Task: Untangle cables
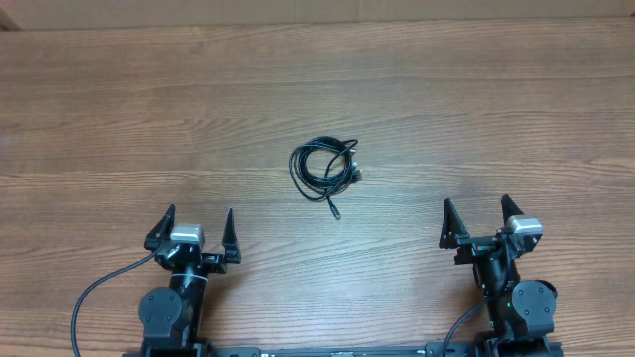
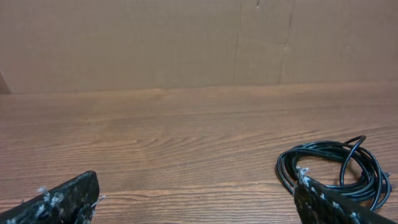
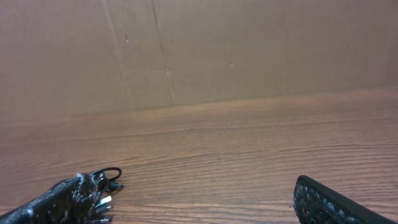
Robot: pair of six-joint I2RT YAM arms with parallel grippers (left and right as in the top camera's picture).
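Cables [image 1: 337,169] coiled whole overhead, barely a loop in right wrist view; left gripper [image 1: 198,210], right gripper [image 1: 476,199] both wide, empty

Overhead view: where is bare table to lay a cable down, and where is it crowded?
The table is bare left and right of the cables, beyond them, and between the left gripper and right gripper. Only the coil is crowded.

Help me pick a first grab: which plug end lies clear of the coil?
The plug end on the short tail trailing from the cables toward the robot; the other plug sits tucked against the coil's right edge.
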